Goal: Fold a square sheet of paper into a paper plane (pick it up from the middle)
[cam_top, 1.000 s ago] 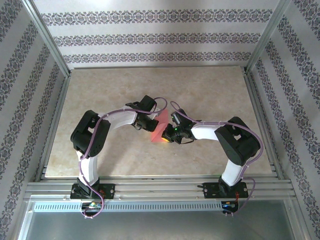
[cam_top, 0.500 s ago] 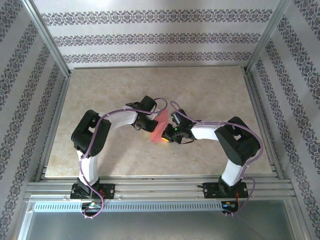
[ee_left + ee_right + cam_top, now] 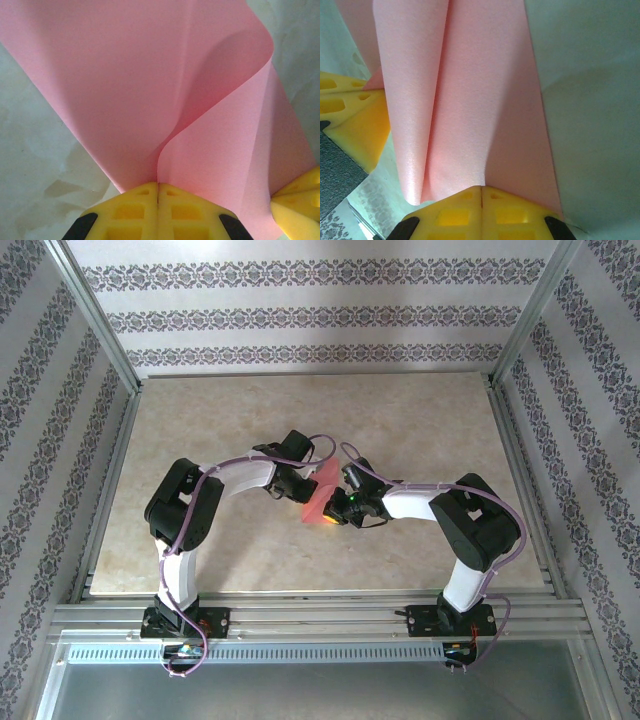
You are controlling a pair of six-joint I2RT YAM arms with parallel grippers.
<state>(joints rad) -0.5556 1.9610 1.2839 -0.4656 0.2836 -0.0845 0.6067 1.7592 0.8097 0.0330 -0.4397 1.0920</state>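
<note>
Square sheet of paper (image 3: 115, 75) | curled between both jaws | left jaws, right jaws each pinched shut on it | risk: pulling apart could tear it

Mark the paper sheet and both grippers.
square sheet of paper (image 3: 115, 75), left wrist view, broad pink face.
left gripper (image 3: 158, 187), left wrist view, seam between yellow fingertips.
right gripper (image 3: 481, 190), right wrist view, seam between yellow fingertips.
</note>
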